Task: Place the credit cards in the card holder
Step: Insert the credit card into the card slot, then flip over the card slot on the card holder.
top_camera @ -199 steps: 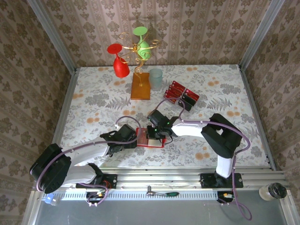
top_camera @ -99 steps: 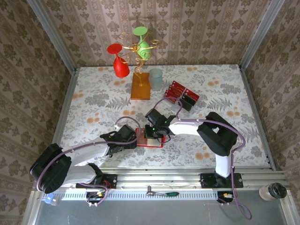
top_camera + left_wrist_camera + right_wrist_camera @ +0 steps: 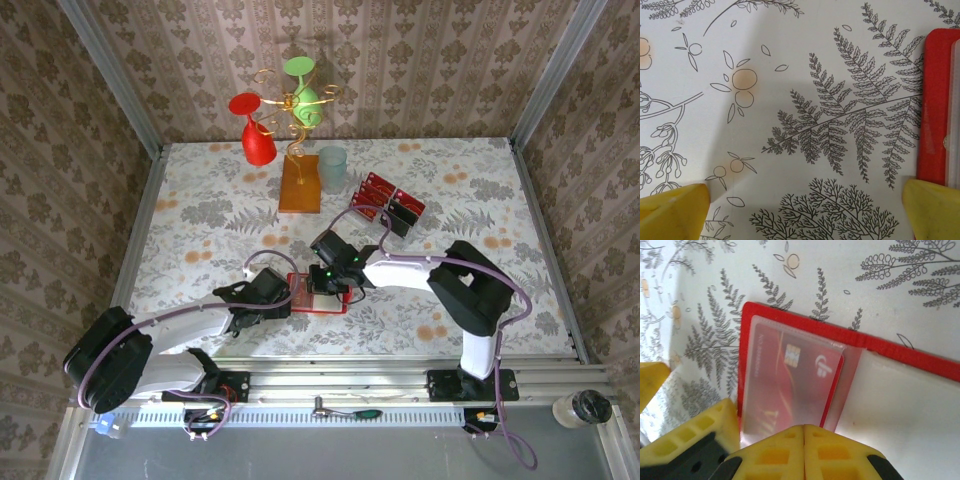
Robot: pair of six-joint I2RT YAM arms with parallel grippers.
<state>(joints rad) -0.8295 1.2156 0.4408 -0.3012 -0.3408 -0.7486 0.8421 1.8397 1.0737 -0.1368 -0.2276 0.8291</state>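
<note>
The card holder, a red wallet, lies open on the table near the front. In the right wrist view the card holder has one red credit card with a chip inside its clear left pocket. My right gripper is shut, its tips at the near edge of that pocket with nothing between them. It hovers over the wallet's middle as right gripper. My left gripper stands open at the wallet's left edge. Its right fingertip sits beside the red rim. More credit cards stand farther back.
The spare cards sit in a clear tray at the back right. A gold wire stand with a red and a green glass rises from an orange-brown base, with a pale cup next to it. Patterned walls close in three sides.
My right gripper has shifted slightly left over the open wallet, staying shut. The left arm has held its place at the wallet's edge.
</note>
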